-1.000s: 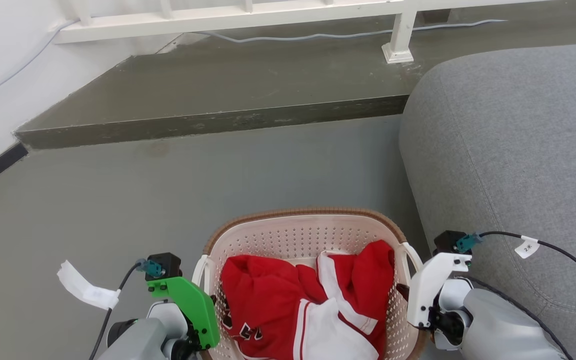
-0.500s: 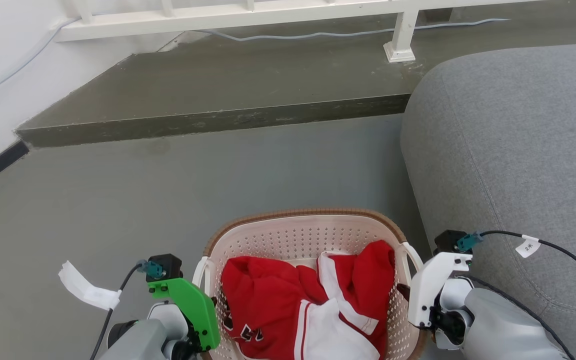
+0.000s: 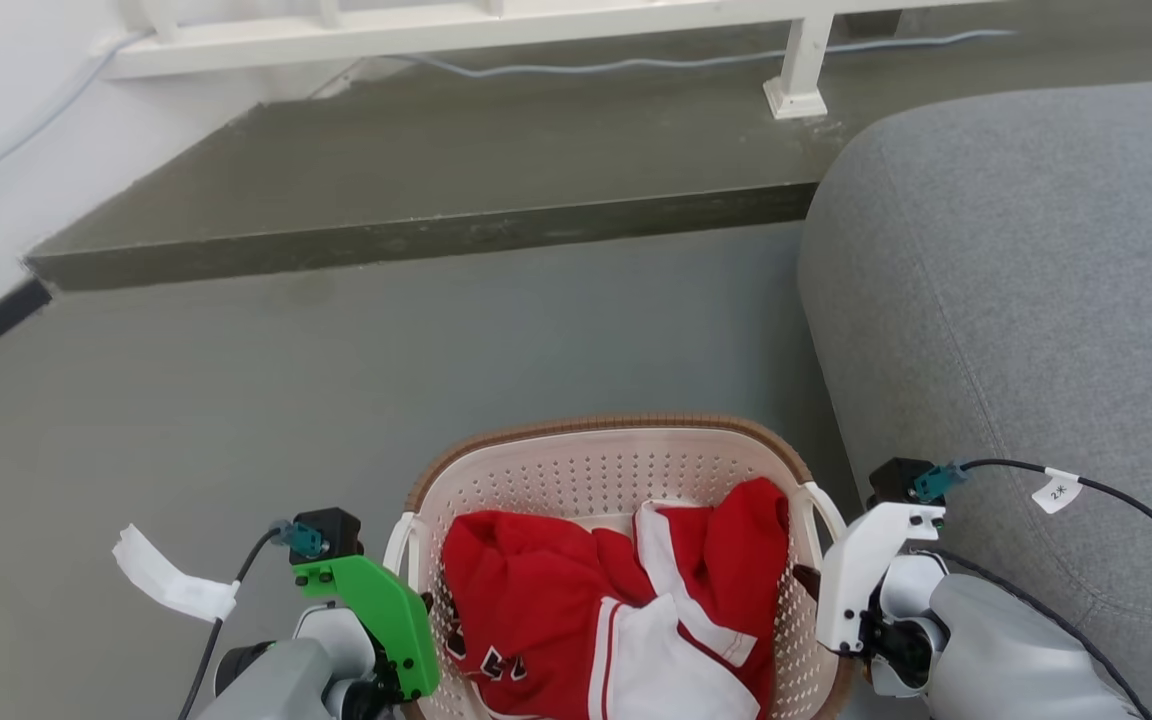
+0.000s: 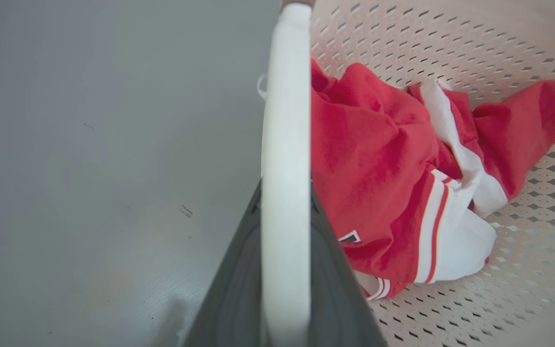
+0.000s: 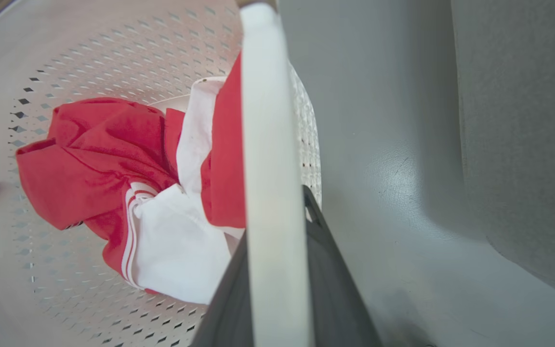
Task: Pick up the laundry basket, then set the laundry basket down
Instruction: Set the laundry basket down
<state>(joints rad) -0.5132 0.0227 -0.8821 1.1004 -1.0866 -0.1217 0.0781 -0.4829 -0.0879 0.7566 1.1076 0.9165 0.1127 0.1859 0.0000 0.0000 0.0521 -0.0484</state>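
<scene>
Through the head camera I saw the laundry basket (image 3: 596, 432), a red shirt (image 3: 516, 590) inside, just beside the sofa (image 3: 1036, 300), between left gripper (image 3: 423, 603) and right gripper (image 3: 804, 578). Left wrist: my fingers (image 4: 239, 289) pinched its white handle (image 4: 284, 96). Right wrist: my fingers (image 5: 335, 289) clamped the other handle (image 5: 263, 96).

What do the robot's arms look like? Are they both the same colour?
Not quite. Both are pale grey with dark fingers. The left arm has a green plate, the right arm a white plate. Each carries a black box with a teal plug and a black cable bearing a white tag.
</scene>
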